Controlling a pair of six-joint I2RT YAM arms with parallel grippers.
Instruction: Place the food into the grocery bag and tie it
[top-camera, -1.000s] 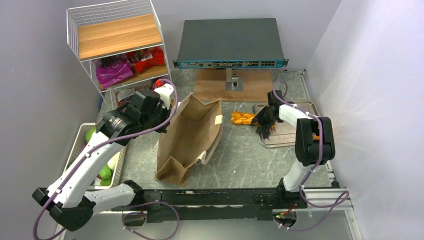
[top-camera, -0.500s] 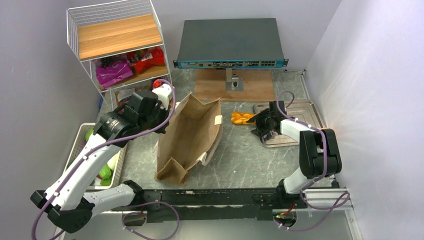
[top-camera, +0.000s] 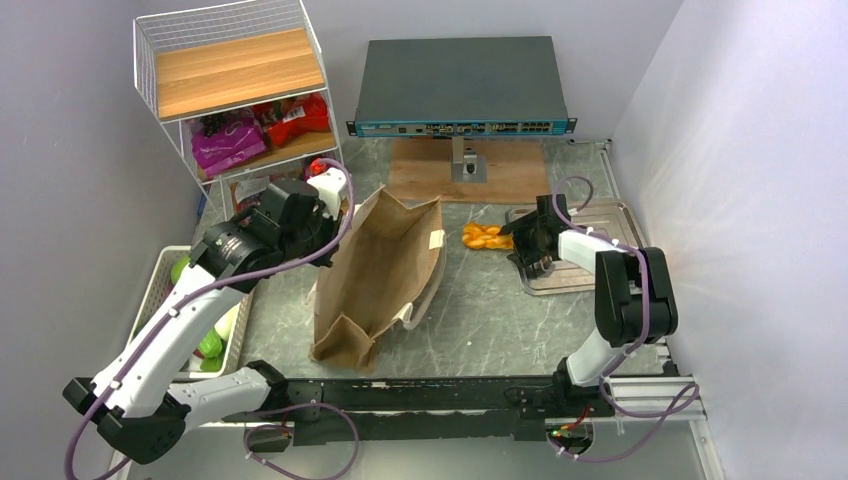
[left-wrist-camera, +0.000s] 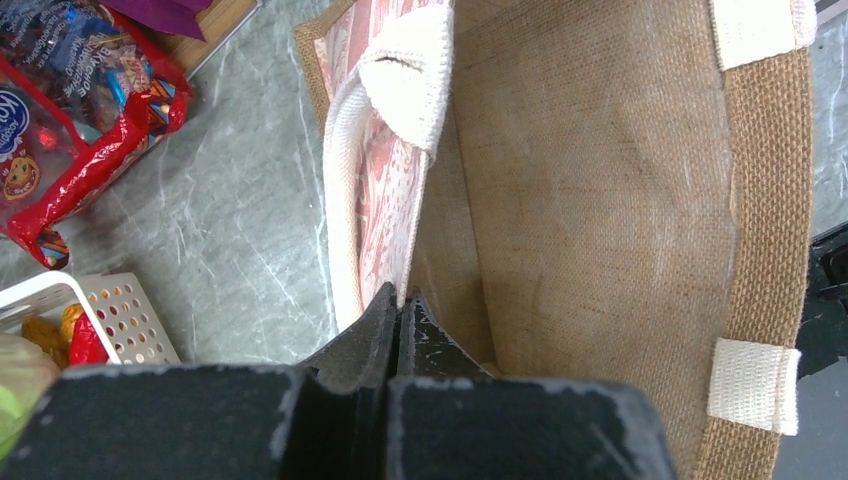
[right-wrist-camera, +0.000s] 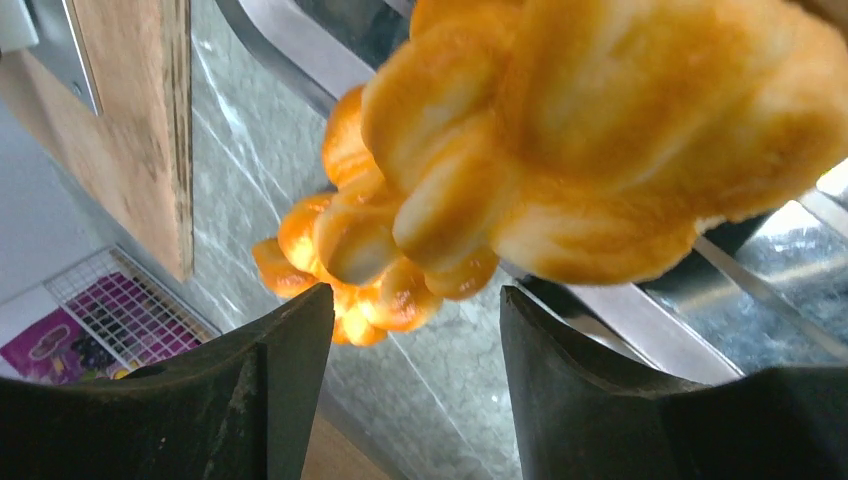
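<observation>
The knobbly, braided orange piece (top-camera: 484, 237) is lying on the marbled surface (top-camera: 480, 310) at the metal tray's (top-camera: 600, 215) left edge, between the bag (top-camera: 385, 270) and the right gripper (right-wrist-camera: 415, 300). That gripper's jaws are standing released either side of the piece's near end, its long axis running away from them. The left gripper (left-wrist-camera: 400, 300), jaws clenched, is apparently pinching the coarse tan bag's rim beside a cream handle (left-wrist-camera: 400, 60).
</observation>
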